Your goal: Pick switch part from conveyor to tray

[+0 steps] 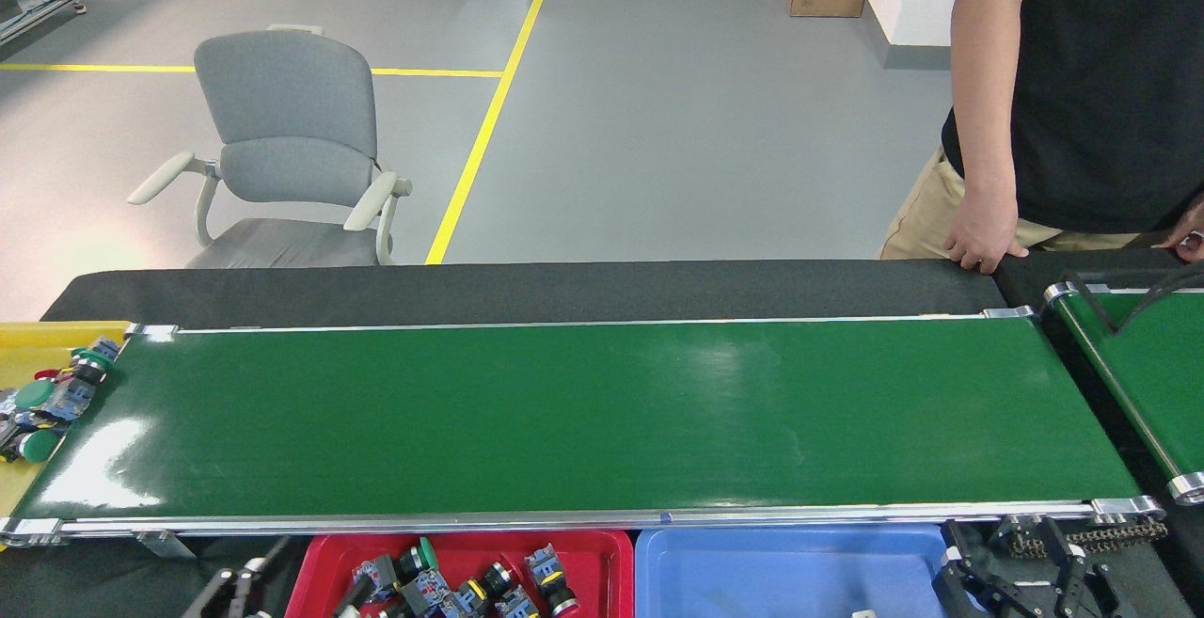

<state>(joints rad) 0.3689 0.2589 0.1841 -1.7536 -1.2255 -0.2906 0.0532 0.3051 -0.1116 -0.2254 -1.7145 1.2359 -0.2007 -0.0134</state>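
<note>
The conveyor (602, 411) is a long glossy dark-green belt with silver rails, spanning the view. Below its front rail stands the red tray (616, 552), holding several switch parts (433, 580) with green, black and blue bodies. My left gripper (235, 592) shows only as dark finger ends at the bottom edge, just left of the tray. Its jaws and anything between them are cut off. My right gripper (1011, 576) sits low at the bottom right, beside the belt's end, with its black fingers spread and nothing between them.
A yellow tray (28, 340) at the belt's left end holds a heap of switch parts (52, 402). A blue tray (790, 571) adjoins the red one. A narrower slanted belt (1148, 364) lies right. A person's hand (983, 246) rests on the black table edge. A grey chair (292, 148) stands behind.
</note>
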